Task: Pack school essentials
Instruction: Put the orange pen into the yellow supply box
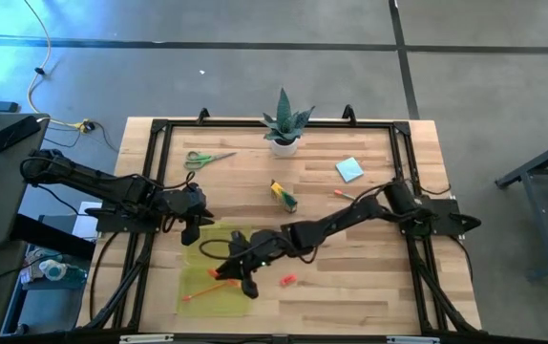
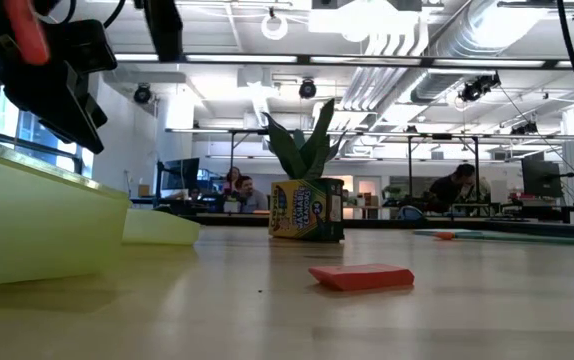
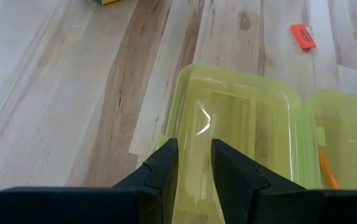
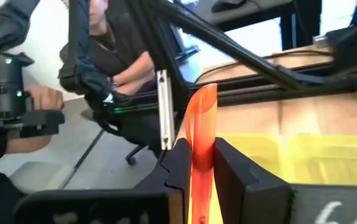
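A pale plank table (image 1: 369,287) stands on a grey concrete floor, with an open office behind it where seated people show in the low view.

Lowest in the high view lies the case (image 1: 219,277), a translucent yellow-green plastic box hinged open, with an orange pencil (image 1: 200,294) already inside near its lower left. The right gripper (image 1: 245,277) hangs over the case at lower centre, its fingers clamped on the marker (image 4: 201,149), a smooth red-orange cylinder that stands up between them in the right wrist view. Just right of the case sits the eraser (image 1: 287,280), a small flat red slab. The left gripper (image 1: 190,229) is at the case's upper left edge; its fingers stand a little apart in the air above the case, with nothing between them.

The step in hand looks like dropping the marker into the case while the left arm stays above it. The next move calls for lowering the marker until it lies along the tray, then letting go without nudging the light plastic.

Further up, at centre, the crayon box (image 1: 284,195) is a small yellow-green carton. To its right lie another pencil (image 1: 342,193) and the pad (image 1: 349,169), a light blue square. The scissors (image 1: 204,159) lie at upper left, green-handled, and the plant (image 1: 284,122) stands spiky in a white pot at top centre.
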Controlling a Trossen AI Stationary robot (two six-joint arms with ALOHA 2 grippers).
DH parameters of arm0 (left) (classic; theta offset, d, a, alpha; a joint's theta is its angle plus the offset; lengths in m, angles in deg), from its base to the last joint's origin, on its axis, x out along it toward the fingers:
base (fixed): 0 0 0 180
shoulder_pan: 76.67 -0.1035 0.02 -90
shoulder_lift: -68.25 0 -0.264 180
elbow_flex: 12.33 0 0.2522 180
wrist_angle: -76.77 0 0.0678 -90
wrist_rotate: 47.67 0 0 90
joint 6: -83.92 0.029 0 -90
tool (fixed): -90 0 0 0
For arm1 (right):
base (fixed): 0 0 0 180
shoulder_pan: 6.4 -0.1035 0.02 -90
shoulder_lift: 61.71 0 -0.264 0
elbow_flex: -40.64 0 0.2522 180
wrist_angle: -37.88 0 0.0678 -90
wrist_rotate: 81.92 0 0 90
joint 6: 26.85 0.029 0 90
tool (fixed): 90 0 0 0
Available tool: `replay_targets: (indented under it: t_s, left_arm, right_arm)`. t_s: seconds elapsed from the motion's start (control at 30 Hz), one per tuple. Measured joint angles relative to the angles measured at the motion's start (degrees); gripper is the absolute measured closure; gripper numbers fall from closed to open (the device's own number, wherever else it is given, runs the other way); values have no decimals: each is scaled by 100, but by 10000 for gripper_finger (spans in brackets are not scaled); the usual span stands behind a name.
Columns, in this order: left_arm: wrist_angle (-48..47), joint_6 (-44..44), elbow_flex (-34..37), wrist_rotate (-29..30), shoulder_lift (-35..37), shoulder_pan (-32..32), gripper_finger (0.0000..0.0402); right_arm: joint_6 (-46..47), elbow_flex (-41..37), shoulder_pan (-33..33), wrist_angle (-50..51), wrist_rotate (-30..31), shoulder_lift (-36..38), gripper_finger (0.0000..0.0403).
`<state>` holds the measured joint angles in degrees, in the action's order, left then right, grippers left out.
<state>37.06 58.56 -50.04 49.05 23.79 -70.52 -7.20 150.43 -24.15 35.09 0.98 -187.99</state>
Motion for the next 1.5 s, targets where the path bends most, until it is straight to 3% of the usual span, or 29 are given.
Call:
replay_targets:
  t_s: [0.17, 0.57, 1.23, 1.5]
  left_arm:
    - [2, 0, 0, 3, 0, 0, 316]
    - [6, 0, 0, 17, 2, 0, 316]
    - [15, 0, 0, 15, 0, 0, 316]
    - [13, -6, 0, 11, 1, 0, 316]
  right_arm:
    - [-270, 2, 1, -141, -358, -253, 370]
    - [-1413, -9, 26, -136, -374, -507, 367]
    - [-2118, -13, 100, 469, -397, -657, 365]
    - [-2118, -13, 98, 498, -322, -657, 312]
